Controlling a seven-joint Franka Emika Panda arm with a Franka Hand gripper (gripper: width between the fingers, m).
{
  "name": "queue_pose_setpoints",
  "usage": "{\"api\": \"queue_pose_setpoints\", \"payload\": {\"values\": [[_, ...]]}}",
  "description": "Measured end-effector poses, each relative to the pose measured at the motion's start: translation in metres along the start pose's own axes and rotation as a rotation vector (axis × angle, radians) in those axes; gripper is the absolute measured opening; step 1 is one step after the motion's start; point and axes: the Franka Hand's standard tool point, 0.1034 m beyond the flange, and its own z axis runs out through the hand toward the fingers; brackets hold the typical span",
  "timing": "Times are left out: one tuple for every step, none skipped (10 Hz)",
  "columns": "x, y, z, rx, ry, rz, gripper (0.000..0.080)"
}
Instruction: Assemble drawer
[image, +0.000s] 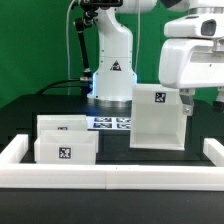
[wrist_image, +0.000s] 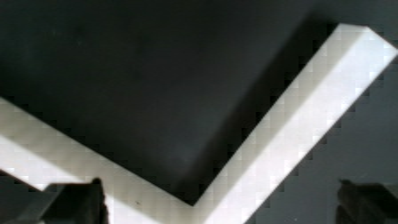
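Gripper (wrist_image: 214, 203) open and empty, drawer casing (image: 158, 118) just beside it; looks like light, stiff, slick plastic, so I'd pinch a thin top wall.

Black tabletop (image: 118, 148), white rail (image: 110, 178) along its front edge. Tall white casing (image: 158, 120) stands upright at the exterior view's right, tag facing camera. Two low tagged boxes at left: rear box (image: 62, 124), front box (image: 66, 151) just before it. Marker board (image: 112, 123) lies between boxes and casing. Pincer (image: 186, 98) at casing's top right corner, jaw gap unclear
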Motion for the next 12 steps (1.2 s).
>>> {"api": "queue_pose_setpoints", "payload": {"values": [[0.000,-0.001,0.000,0.006,0.001,0.078,0.0650],[0.000,-0.001,0.000,0.007,0.001,0.152,0.0650],[-0.004,-0.003,-0.005,0.014,0.000,0.281,0.0650],[-0.015,-0.007,-0.014,0.017,-0.005,0.389,0.0650],[-0.026,-0.013,-0.025,0.022,-0.008,0.467,0.0650],[-0.032,-0.015,-0.034,0.021,-0.010,0.475,0.0650],[-0.037,-0.015,-0.044,0.020,-0.006,0.482,0.0650],[-0.044,-0.016,-0.052,0.023,-0.001,0.492,0.0650],[-0.044,-0.016,-0.050,0.024,-0.003,0.492,0.0650],[-0.044,-0.017,-0.048,0.025,-0.006,0.492,0.0650],[-0.044,-0.017,-0.048,0.025,-0.006,0.492,0.0650],[-0.044,-0.017,-0.048,0.025,-0.006,0.492,0.0650]]}}
